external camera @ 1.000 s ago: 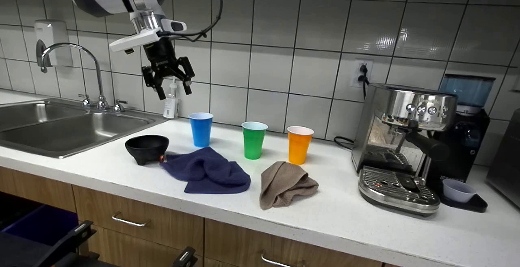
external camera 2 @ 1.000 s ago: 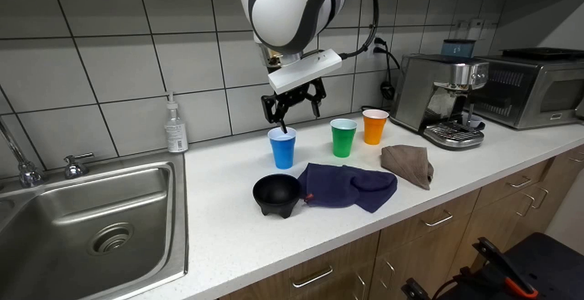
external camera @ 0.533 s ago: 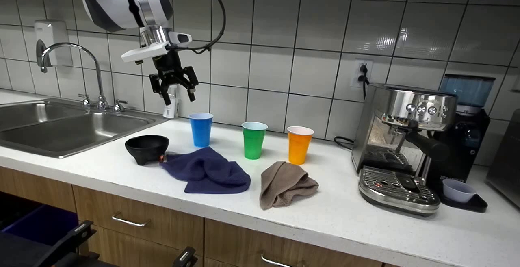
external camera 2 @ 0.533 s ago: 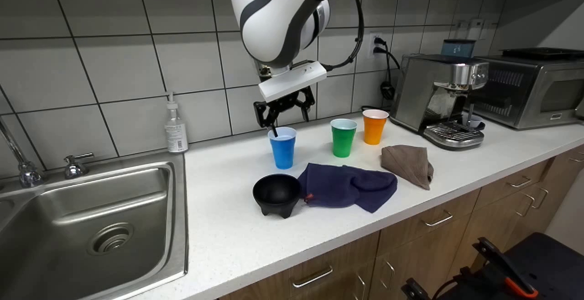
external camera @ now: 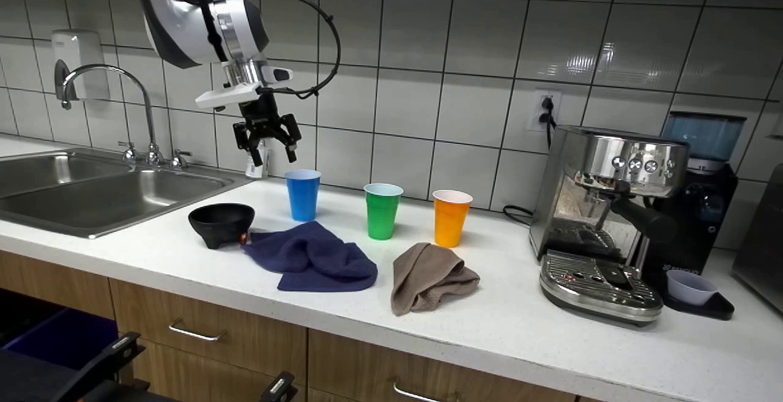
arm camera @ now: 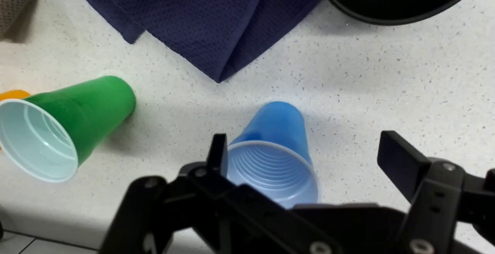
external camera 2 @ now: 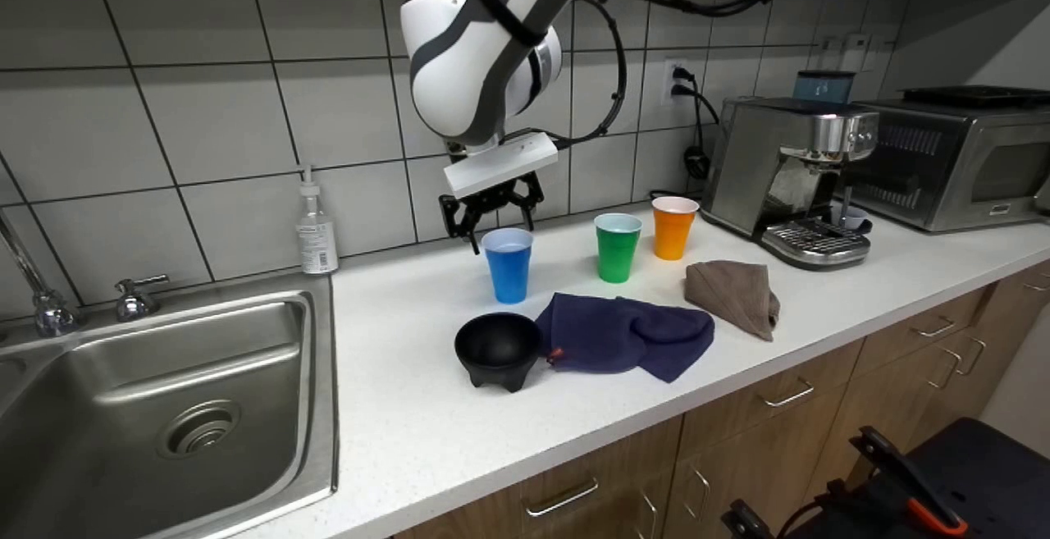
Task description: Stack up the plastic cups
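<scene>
Three tapered cups stand upright and separate in a row near the back wall. The blue cup is nearest the sink. The green cup is in the middle and the orange cup is farthest along. In the wrist view the blue cup shows whole but for its lower rim, which the gripper hides. The green cup is at the left there, and only an edge of the orange cup shows. My gripper is open and empty, above the blue cup and a little towards the sink, apart from it.
A black bowl and a navy cloth lie in front of the blue cup. A brown cloth lies before the orange cup. A soap bottle stands by the sink. A coffee machine stands beyond the cups.
My gripper has moved down, towards the blue cup's height, and in an exterior view also slightly right. It stays open. The cups, bowl and cloths have not moved.
</scene>
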### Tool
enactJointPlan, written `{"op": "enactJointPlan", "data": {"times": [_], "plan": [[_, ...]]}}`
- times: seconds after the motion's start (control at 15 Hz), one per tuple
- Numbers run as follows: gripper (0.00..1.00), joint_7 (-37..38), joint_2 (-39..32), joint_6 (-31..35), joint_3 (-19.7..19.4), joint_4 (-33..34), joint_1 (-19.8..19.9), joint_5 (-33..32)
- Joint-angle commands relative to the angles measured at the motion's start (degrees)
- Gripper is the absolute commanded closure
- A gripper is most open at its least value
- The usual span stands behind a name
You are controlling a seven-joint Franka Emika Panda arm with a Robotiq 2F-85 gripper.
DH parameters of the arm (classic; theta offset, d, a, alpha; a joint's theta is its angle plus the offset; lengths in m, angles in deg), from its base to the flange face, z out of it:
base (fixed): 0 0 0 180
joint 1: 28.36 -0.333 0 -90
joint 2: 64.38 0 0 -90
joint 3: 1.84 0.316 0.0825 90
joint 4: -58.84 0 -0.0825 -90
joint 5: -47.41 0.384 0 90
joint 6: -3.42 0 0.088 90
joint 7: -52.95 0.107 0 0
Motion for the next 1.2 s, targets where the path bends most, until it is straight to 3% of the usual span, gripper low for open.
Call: {"op": "enactJointPlan", "data": {"times": [0.0, 1.13], "plan": [[0.0, -1.45, -4.7, -0.45, -1.68, 6.02, -1.32, 2.75], [0.0, -1.71, -14.86, -1.08, -4.46, 18.35, -3.31, 8.7]]}}
